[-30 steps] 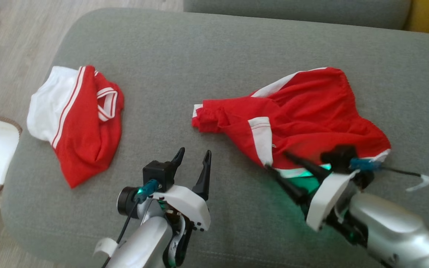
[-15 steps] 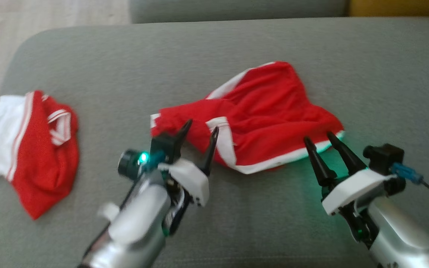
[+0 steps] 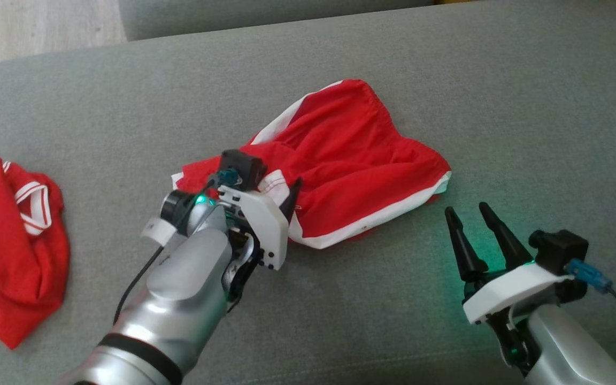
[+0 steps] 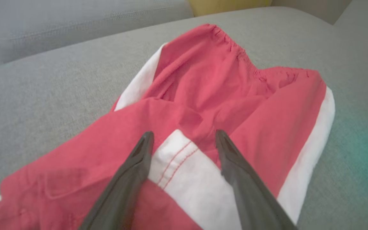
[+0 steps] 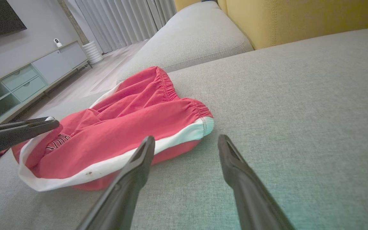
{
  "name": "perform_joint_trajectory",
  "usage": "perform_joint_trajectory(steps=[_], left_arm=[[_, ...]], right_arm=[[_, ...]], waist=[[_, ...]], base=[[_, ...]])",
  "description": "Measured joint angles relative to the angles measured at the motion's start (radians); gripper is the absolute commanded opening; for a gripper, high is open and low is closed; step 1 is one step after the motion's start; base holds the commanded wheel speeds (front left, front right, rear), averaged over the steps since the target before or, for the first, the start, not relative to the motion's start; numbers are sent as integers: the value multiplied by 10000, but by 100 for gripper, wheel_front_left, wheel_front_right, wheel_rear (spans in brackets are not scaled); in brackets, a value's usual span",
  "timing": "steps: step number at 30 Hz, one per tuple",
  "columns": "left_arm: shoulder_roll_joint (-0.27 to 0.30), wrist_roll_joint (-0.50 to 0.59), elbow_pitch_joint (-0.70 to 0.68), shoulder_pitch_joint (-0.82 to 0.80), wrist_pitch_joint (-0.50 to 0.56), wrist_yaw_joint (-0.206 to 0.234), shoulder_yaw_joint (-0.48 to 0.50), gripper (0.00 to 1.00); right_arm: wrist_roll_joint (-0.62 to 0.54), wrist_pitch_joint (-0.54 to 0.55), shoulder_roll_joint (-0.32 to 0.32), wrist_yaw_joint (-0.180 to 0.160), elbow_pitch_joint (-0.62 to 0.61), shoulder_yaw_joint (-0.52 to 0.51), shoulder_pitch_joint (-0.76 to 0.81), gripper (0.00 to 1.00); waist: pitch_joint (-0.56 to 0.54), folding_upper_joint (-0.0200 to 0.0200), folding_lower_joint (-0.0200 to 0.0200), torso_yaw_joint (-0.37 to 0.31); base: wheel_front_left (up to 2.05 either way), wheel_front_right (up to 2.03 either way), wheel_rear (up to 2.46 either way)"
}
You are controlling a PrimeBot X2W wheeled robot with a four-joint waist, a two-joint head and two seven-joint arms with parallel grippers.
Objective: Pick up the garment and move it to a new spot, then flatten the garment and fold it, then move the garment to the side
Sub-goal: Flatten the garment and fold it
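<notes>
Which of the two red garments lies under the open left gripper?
The red shorts in the middle: the left gripper is over their white stripe. The other red garment lies far to the left.

The left hand (image 4: 184, 133) has moved over the red shorts (image 3: 351, 149); the right hand (image 3: 466, 209) has backed off their hem.

We look down on the sofa (image 3: 527, 107) from the head; both wrist cameras sit low and close, sharing the red shorts (image 3: 351, 149).
</notes>
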Motion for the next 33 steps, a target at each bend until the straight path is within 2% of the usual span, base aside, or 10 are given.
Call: perform_joint_trajectory(steps=[6, 7, 10, 11, 17, 22, 23, 25, 27, 33], left_arm=[[-2, -481, -198, 12, 288, 79, -556, 98], [-2, -522, -242, 29, 311, 128, -610, 85], [2, -600, -236, 85, 309, 291, -823, 14], [0, -652, -232, 129, 242, 378, -851, 0], [-6, -867, -167, 430, -1425, 1565, -374, 0], [2, -1034, -391, 1156, -1893, 2301, 523, 0], [33, -1014, -587, 1415, -1893, 2447, 775, 33], [96, -807, -1093, 1924, -1898, 2686, 1266, 49], [128, -531, -1553, 2421, -1902, 2851, 1841, 100], [221, 665, -2251, 3575, -1902, 3041, 3145, 100]], right_arm=[[-84, 0, 50, 0, -15, -203, 20, 100], [-84, 0, 67, 0, -17, -211, 20, 100], [-84, 0, 121, 0, -25, -217, 20, 100], [-84, 0, 142, 0, -27, -219, 20, 100], [-88, 0, 196, 0, -38, -537, 37, 100], [-366, 0, 345, 0, -58, -1198, 441, 100], [-414, 0, 385, 0, -58, -1277, 541, 100], [-527, 0, 481, 0, -48, -1402, 655, 100], [-608, 0, 637, 0, -54, -1538, 660, 100], [-815, 0, 953, 0, -63, -1779, 661, 100]], waist=[[-42, 0, 0, 210], [-43, 0, 0, 251], [-35, 0, 0, 354], [-33, 0, 0, 379], [-144, 0, 0, 556], [-341, 0, 0, 778], [-366, 0, 0, 830], [-406, 0, 0, 917], [-426, 0, 0, 972], [-540, 0, 0, 956]], base=[[0, 0, 0], [0, 0, 0], [0, 0, 0], [0, 0, 0], [0, 0, 0], [0, 0, 0], [0, 0, 0], [0, 0, 0], [0, 0, 0], [0, 0, 0]])
